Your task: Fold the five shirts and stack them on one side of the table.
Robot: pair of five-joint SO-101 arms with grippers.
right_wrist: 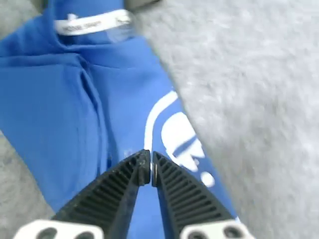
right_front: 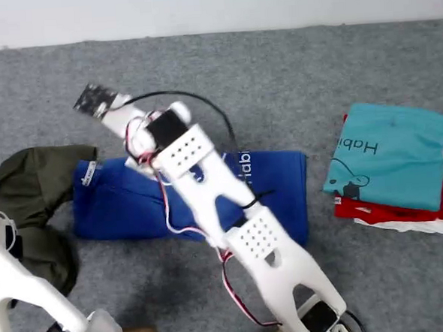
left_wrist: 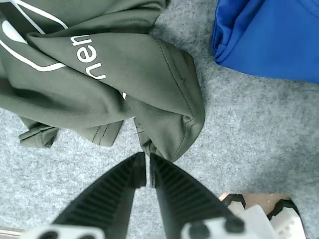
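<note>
A folded blue shirt (right_front: 275, 185) lies mid-table. My right gripper (right_wrist: 150, 163) is shut just above its blue cloth (right_wrist: 60, 109), near the white print and not far from the collar label (right_wrist: 89, 24). In the high view this gripper (right_front: 136, 162) sits over the shirt's far left part. A crumpled olive shirt (right_front: 34, 185) lies at the left. My left gripper (left_wrist: 147, 158) is shut with its tips in the air above the hem of the olive shirt (left_wrist: 124, 74). A stack at the right has a teal shirt (right_front: 394, 155) over a red one (right_front: 374, 209) and a white one (right_front: 428, 225).
Grey carpet-like table surface (right_front: 313, 70) is open at the back and between the blue shirt and the stack. The left arm (right_front: 10, 277) rises at the near left, beside the olive shirt. A corner of the blue shirt (left_wrist: 269, 40) is near the olive one.
</note>
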